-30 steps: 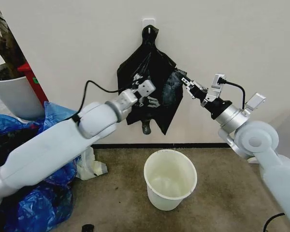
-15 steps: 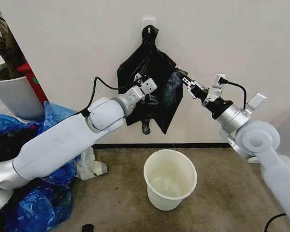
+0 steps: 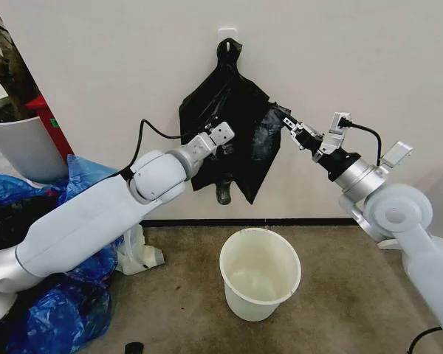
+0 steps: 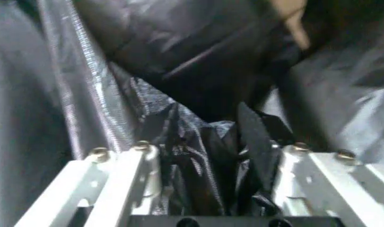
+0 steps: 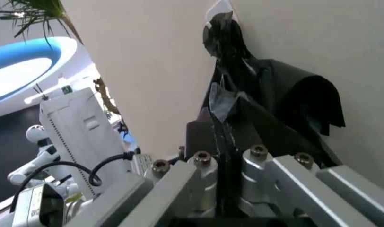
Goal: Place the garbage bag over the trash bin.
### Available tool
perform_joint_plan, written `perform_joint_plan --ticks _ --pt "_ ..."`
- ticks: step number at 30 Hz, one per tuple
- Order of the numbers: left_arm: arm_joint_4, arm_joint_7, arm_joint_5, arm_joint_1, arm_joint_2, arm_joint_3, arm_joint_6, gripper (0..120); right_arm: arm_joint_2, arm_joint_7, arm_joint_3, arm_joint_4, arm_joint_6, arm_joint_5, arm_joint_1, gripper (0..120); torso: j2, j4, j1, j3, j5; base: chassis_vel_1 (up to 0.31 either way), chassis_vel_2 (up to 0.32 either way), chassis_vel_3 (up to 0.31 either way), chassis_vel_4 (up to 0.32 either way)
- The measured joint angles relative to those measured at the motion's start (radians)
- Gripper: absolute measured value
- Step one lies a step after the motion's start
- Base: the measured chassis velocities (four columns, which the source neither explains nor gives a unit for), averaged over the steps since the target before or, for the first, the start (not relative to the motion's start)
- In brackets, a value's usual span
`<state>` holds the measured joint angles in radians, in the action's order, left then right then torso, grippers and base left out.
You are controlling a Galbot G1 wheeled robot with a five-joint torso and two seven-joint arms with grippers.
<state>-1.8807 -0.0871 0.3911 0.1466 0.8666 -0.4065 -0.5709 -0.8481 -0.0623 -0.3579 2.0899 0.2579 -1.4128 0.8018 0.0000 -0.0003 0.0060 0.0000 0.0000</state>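
A bunch of black bags [image 3: 223, 96] hangs from a wall hook [image 3: 227, 34]. My right gripper [image 3: 288, 127] is shut on the thin edge of one garbage bag [image 3: 266, 136] and holds it out from the bunch; in the right wrist view the sheet [image 5: 255, 118] is pinched in that gripper [image 5: 227, 158]. My left gripper [image 3: 220, 137] is pushed into the bunch's lower middle. It is partly open [image 4: 217, 149] and closing, with crumpled black folds [image 4: 205, 142] between its fingers. The cream-white trash bin [image 3: 260, 273] stands upright on the floor below.
A white plant pot [image 3: 21, 144] and a red object [image 3: 52, 125] stand at the left wall. Blue plastic bags [image 3: 66, 302] pile on the floor at left, with a white bag [image 3: 140, 254] beside them. A small dark object [image 3: 134, 346] lies on the floor.
My left arm has reached forward and pushed its gripper into the hanging bags. The right gripper has shifted slightly to the right, still holding the bag's edge.
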Motion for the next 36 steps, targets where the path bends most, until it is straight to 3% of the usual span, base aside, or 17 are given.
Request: perform_joint_plan --ticks 9,18,23,27,30,31,36 --pt "-0.034 -0.024 -0.018 0.046 -0.052 0.08 -0.012 0 -0.004 0.002 0.0 -0.007 -0.002 0.001 -0.001 0 0.0 -0.0001 0.0 0.0 0.0 0.0 0.0 0.0 0.0" --pt "-0.088 -0.004 -0.022 0.183 -0.16 0.278 -0.008 0 0.0 0.006 -0.006 -0.018 -0.004 0.001 -0.013 0 0.0 0.0005 0.0 0.0 -0.0005 0.0 0.0 0.0 0.0" --pt "-0.127 -0.022 0.002 0.244 -0.19 0.341 0.0 0 -0.004 0.01 0.004 -0.013 -0.004 0.008 -0.01 0 0.0 -0.0002 0.0 0.0 0.0 0.0 0.0 0.0 0.0" --pt "-0.198 -0.064 0.105 0.291 -0.214 0.371 0.003 0 -0.004 0.017 0.009 -0.002 -0.004 0.009 -0.01 0 0.0 0.0003 0.0 0.0 -0.0002 0.0 0.0 0.0 0.0" --pt "-0.297 -0.183 0.351 0.308 -0.218 0.373 -0.03 0 -0.001 0.022 0.013 0.006 -0.004 0.012 -0.009 0 0.0 0.0002 0.0 0.0 -0.0001 0.0 0.0 0.0 0.0" --pt "-0.33 -0.228 0.454 0.306 -0.212 0.37 -0.04 4 0.0 0.023 0.014 0.009 -0.003 0.013 -0.007 0 0.0 0.0 0.0 0.0 0.0002 0.0 0.0 0.0 0.0" --pt "-0.372 -0.296 0.603 0.282 -0.189 0.351 -0.047 19 0.002 0.026 0.015 0.017 -0.003 0.017 0.002 0 0.0 0.0 0.0 0.0 0.0002 0.0 0.0 0.0 0.0"
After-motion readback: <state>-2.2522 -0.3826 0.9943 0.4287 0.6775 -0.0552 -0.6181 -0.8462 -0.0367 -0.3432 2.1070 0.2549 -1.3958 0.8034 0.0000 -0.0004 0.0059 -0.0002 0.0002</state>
